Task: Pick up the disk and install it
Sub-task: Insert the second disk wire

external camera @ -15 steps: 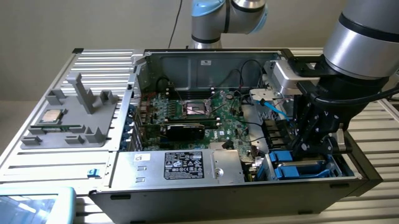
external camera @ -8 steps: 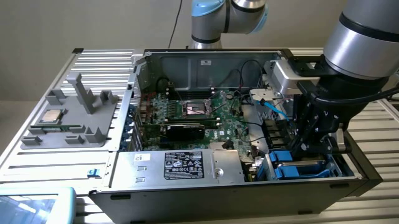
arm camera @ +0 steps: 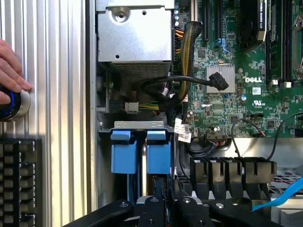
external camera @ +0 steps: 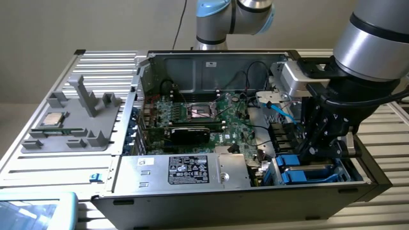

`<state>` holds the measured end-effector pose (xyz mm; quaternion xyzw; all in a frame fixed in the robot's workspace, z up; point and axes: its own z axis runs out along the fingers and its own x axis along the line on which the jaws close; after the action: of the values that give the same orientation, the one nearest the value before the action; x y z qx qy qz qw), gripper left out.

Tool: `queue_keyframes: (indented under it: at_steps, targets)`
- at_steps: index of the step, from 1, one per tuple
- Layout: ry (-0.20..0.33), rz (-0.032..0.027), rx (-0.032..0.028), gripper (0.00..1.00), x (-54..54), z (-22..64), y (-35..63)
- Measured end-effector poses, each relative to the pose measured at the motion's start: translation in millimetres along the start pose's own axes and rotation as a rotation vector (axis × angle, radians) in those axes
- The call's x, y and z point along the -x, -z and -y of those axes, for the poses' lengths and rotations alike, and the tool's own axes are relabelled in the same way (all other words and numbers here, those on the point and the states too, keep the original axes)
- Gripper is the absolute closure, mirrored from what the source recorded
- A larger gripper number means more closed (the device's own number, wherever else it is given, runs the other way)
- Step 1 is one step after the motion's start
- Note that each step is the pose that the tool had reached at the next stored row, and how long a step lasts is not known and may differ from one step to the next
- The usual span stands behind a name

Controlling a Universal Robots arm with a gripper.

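Note:
The disk (external camera: 305, 171) stands on edge in the drive bay at the front corner of the open computer case (external camera: 211, 62), on the exterior view's right. Its bright blue bracket shows there. In the wrist view the two blue bracket tabs (arm camera: 142, 151) sit side by side with a thin silver edge between them. My gripper (external camera: 317, 152) reaches down onto the top of the disk. In the wrist view its black fingers (arm camera: 156, 204) are closed together around the narrow blue edge that runs from the tabs toward them. The rest of the disk is hidden inside the bay.
A green motherboard (external camera: 204, 115) with cables fills the case floor. A silver box with a black label (external camera: 185, 170) lies beside the bay. A grey fixture (external camera: 70, 124) holds a small processor chip (external camera: 52, 120). A hand (arm camera: 9, 71) rests on a knob above a keyboard (arm camera: 19, 179).

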<state>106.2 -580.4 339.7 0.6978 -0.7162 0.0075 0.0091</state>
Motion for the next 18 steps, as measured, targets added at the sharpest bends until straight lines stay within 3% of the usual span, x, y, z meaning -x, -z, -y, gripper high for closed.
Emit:
queue_keyframes:
  at_steps: [8, 18]
  targets:
    - [0.000, -0.0001, 0.0039, 0.84, 0.1, 1.8, -0.1]
    - [0.000, 0.0003, 0.0043, 0.84, 0.0, 1.3, -0.1]
